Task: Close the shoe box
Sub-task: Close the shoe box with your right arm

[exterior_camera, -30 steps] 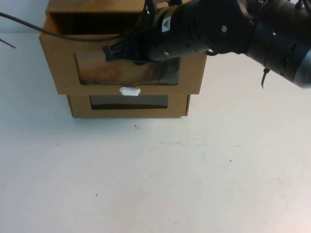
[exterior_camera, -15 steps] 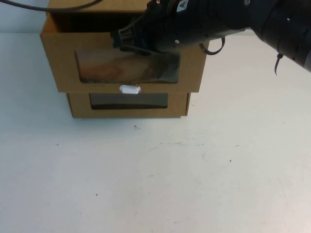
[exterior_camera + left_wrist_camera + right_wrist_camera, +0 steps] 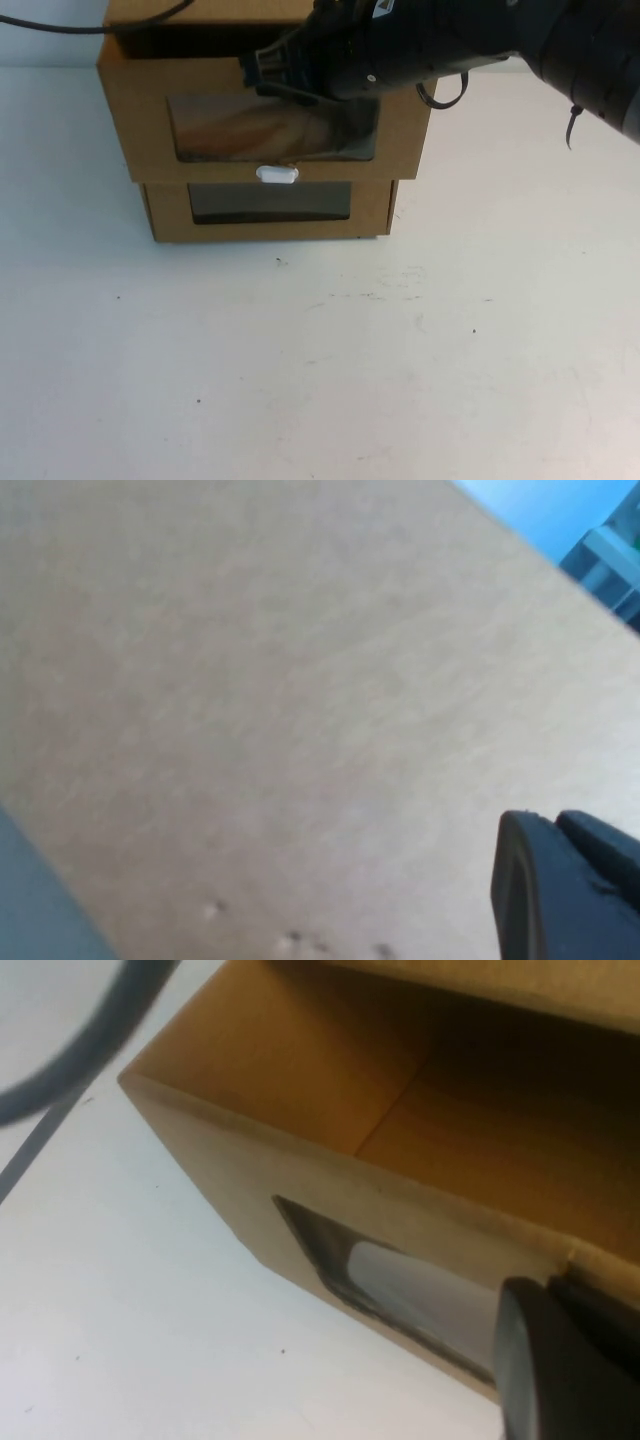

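Up top, the shoe box sat on its twin box, its drawer sticking out a little. The right gripper pressed its front to push it in. The left gripper waited over the bare table. I couldn't tell either's fingers.

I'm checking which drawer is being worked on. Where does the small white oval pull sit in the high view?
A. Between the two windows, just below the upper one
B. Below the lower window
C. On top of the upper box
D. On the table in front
A: the white pull sits just under the shoe box window, above the lower box; the right pincer is at its top front edge, and the left pincer is over the bare table.
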Tool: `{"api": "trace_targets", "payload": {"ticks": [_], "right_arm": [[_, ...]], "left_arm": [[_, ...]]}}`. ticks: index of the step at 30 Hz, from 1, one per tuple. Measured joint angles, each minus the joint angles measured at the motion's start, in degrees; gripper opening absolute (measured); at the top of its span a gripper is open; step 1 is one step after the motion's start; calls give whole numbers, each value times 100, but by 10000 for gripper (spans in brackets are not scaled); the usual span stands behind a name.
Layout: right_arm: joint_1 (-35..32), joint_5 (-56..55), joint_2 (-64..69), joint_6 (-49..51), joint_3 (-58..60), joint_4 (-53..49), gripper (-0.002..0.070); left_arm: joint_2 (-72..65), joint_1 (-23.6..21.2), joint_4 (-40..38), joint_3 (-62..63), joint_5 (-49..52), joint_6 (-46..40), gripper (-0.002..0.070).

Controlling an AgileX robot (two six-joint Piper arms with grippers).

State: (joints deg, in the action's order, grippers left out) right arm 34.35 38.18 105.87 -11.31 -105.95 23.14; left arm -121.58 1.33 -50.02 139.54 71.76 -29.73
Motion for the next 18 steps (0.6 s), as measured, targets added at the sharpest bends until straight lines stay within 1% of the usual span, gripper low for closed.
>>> {"api": "trace_targets", "payload": {"ticks": [10, 18], "right_arm": [[-94, -616, 242, 0, -24, 81, -11], [-189, -711, 779, 0, -712, 81, -11]], "left_arm": [[-213, 35, -79, 0, 0, 0, -2], [-213, 35, -154, 0, 0, 0, -2]]}}
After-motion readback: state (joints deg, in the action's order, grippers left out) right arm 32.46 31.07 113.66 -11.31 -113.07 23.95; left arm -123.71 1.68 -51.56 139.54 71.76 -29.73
